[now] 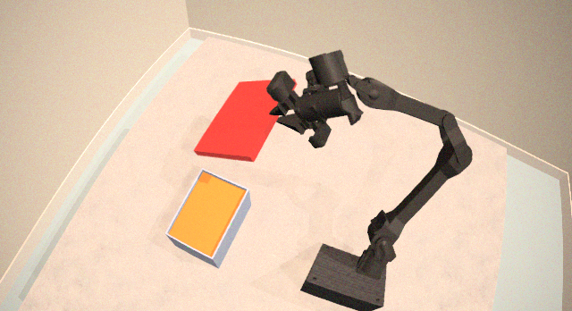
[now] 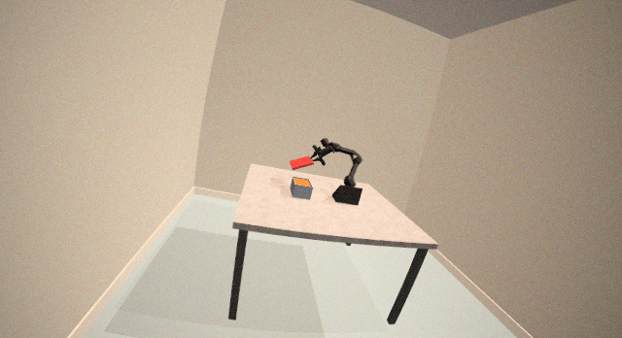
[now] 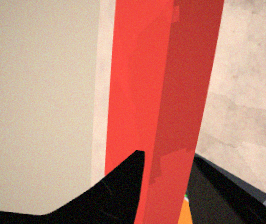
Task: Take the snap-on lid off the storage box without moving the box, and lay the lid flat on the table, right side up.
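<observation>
The red lid (image 1: 239, 123) (image 2: 301, 162) (image 3: 139, 75) is held in the air above the table, behind the box in the top view, slightly tilted, its broad face up. My gripper (image 1: 276, 115) (image 2: 314, 159) (image 3: 165, 163) is shut on one long edge of the lid. The storage box (image 1: 234, 231) (image 2: 301, 191) stands upright on the table with its top open, blue-grey walls around an orange inside. In the wrist view a part of the box (image 3: 254, 190) shows behind the right finger. The lid's underside is hidden in the top and exterior views.
The table (image 1: 286, 204) (image 2: 282, 217) carries the box and the arm's dark base (image 1: 344, 275) (image 2: 348, 195), which stands to the right of the box. The table's far edge runs behind the lid and the arm, with room walls beyond.
</observation>
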Controlling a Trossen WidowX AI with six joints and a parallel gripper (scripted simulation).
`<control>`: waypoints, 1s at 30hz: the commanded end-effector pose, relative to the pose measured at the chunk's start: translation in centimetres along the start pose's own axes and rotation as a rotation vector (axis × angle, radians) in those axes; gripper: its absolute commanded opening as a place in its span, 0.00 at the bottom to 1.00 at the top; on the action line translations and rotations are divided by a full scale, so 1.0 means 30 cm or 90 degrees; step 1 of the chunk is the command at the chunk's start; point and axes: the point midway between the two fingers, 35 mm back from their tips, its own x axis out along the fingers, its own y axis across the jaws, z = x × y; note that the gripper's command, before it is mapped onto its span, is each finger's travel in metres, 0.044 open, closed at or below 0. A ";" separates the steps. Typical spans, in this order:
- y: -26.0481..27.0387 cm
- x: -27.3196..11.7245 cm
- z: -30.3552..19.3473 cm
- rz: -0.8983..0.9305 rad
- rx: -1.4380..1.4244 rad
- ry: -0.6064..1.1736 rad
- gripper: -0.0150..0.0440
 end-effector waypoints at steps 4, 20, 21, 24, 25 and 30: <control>0.012 -0.014 0.055 0.012 0.002 0.001 0.25; 0.008 -0.020 0.162 0.013 0.002 0.000 0.25; 0.008 -0.021 0.169 0.013 0.002 -0.001 0.25; 0.007 -0.022 0.189 0.013 0.002 -0.001 0.25; 0.007 -0.023 0.196 0.013 0.002 -0.001 0.25; 0.006 -0.025 0.230 0.013 0.002 -0.001 0.25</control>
